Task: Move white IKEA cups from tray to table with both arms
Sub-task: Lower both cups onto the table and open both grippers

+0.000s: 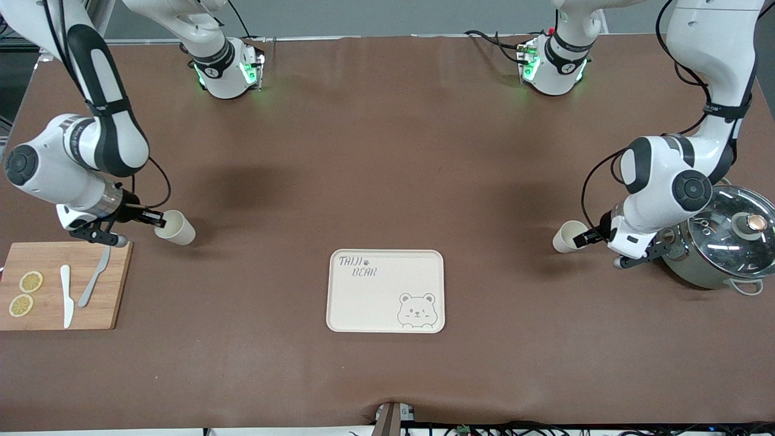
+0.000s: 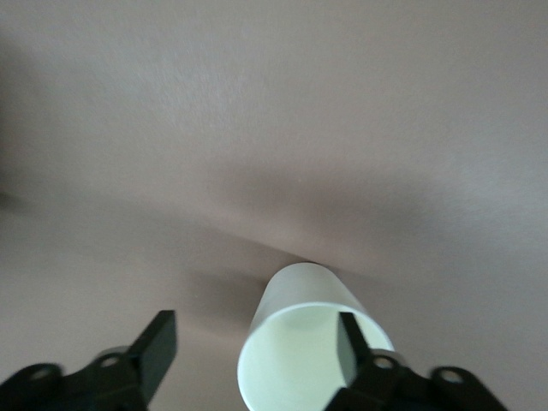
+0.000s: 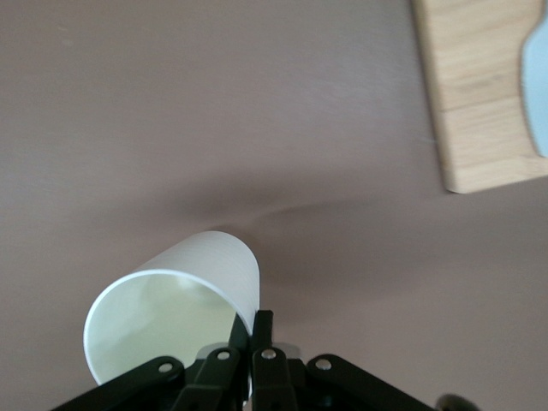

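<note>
One white cup (image 1: 175,228) (image 3: 205,257) hangs tilted just off the table beside the cutting board, its mouth turned to my right gripper (image 1: 158,219) (image 3: 259,321). That gripper is shut on the cup's rim wall, one finger inside and one outside. The other white cup (image 1: 567,236) (image 2: 300,295) stands upright on the table beside the pot, its mouth facing my left gripper (image 1: 584,237) (image 2: 255,334). The left gripper stands open, with one finger inside the mouth and the other well clear of the wall.
A cream tray (image 1: 363,303) printed with a bear lies mid-table, nearer the front camera than both cups. A wooden cutting board (image 1: 45,312) with two knives and lemon slices sits at the right arm's end. A steel pot with a glass lid (image 1: 726,242) sits at the left arm's end.
</note>
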### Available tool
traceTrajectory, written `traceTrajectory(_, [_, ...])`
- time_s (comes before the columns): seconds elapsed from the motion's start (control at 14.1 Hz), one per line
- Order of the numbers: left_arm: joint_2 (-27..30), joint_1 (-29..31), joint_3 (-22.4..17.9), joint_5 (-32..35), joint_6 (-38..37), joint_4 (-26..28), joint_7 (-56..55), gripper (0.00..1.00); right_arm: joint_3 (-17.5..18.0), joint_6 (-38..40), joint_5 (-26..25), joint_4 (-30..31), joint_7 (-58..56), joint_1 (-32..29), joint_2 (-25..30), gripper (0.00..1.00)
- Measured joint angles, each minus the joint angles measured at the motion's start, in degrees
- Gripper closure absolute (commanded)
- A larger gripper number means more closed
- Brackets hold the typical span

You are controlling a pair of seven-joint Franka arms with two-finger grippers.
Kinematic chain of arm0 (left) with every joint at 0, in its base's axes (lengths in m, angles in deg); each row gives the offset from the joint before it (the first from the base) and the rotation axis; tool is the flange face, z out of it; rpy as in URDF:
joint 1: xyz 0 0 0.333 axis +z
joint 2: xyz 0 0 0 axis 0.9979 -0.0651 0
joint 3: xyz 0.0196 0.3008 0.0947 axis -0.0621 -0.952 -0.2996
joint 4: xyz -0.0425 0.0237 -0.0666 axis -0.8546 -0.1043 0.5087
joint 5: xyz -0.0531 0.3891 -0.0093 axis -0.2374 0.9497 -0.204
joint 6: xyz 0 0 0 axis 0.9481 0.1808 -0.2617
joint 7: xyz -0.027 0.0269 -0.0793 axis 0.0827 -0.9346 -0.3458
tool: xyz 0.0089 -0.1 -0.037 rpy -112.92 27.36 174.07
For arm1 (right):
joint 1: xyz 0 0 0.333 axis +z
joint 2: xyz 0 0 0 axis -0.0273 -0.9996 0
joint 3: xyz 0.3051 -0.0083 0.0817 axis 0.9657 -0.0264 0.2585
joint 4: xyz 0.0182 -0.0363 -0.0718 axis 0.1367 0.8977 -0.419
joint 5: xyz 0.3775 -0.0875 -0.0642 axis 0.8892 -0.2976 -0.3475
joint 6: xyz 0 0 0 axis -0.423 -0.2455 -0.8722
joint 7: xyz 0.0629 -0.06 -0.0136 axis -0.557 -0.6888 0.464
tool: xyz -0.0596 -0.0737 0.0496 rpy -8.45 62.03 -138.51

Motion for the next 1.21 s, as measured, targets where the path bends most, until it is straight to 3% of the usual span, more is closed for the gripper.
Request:
traceTrajectory(0.78, [3.89, 0.0, 0.19, 0.0, -20.97, -15.31, 0.0, 0.0, 0.31, 1.27, 0.0, 3.72, 0.51, -0.74, -1.25, 1.0])
traceTrajectory(0.85, [3.89, 0.07, 0.16, 0.0, -21.94, -16.32, 0.0, 0.0, 0.31, 1.36, 0.0, 3.74, 0.61, -0.87, -1.28, 0.92])
traceTrajectory(1.0, [3.86, 0.19, 0.12, 0.0, -22.25, -17.43, 0.0, 0.0, 0.31, 1.46, 0.0, 3.75, 0.67, -1.2, -1.31, 0.0])
traceTrajectory(1.21, [3.86, 0.18, 0.15, 0.0, -25.69, -20.5, 0.0, 0.0, 0.35, 1.72, 0.0, 3.58, 0.83, -1.3, -1.34, 0.0])
